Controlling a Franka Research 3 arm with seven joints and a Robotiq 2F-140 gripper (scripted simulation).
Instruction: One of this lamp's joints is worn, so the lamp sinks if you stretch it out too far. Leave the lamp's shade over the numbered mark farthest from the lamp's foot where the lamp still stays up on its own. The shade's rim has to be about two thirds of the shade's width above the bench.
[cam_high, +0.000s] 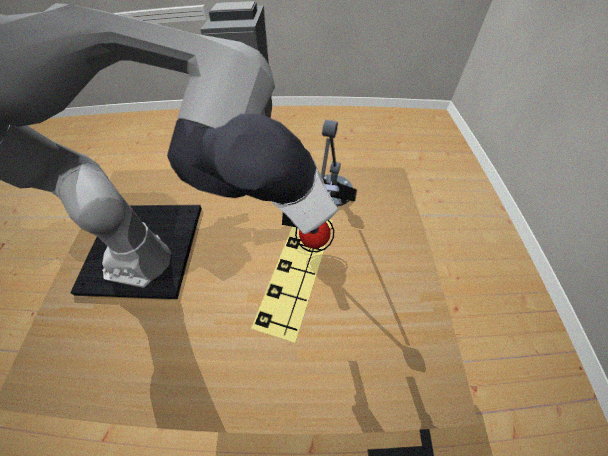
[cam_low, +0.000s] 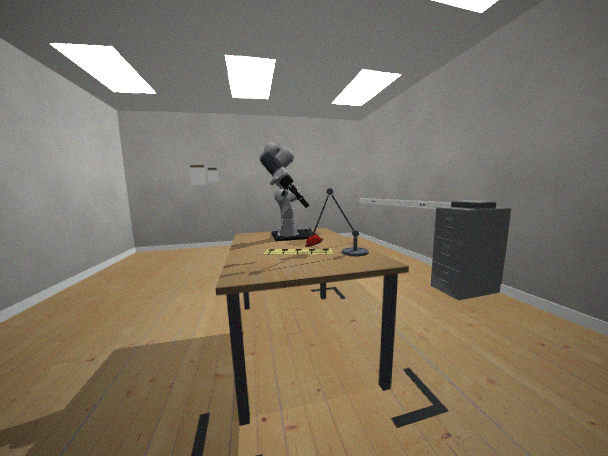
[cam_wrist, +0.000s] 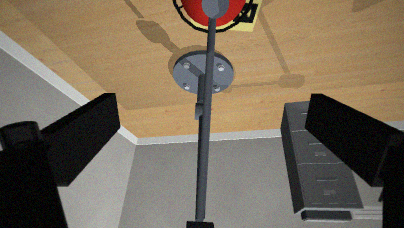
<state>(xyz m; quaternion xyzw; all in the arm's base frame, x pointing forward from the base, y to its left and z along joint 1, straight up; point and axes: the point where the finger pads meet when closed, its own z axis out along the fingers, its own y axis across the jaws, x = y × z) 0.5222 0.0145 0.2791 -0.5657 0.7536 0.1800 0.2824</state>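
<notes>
The lamp stands on the bench (cam_high: 225, 350) (cam_low: 300, 272). Its round grey foot (cam_high: 341, 181) (cam_low: 355, 251) (cam_wrist: 186, 75) carries two thin arms that meet at a raised elbow (cam_high: 330, 128) (cam_low: 329, 191). The red shade (cam_high: 317, 236) (cam_low: 314, 240) (cam_wrist: 200, 14) hangs low over the foot-side end of the yellow numbered strip (cam_high: 295, 300) (cam_low: 299, 251). It is beside label 2, and mark 1 is hidden. My gripper (cam_low: 304, 202) (cam_wrist: 213, 111) is open. Its fingers are still short of the lamp's arm (cam_wrist: 204, 150).
The robot's base sits on a black plate (cam_high: 175, 240) at the bench's far side. A grey filing cabinet (cam_low: 470, 250) (cam_wrist: 320, 165) stands by the wall. The bench edge lies beyond the lamp's foot.
</notes>
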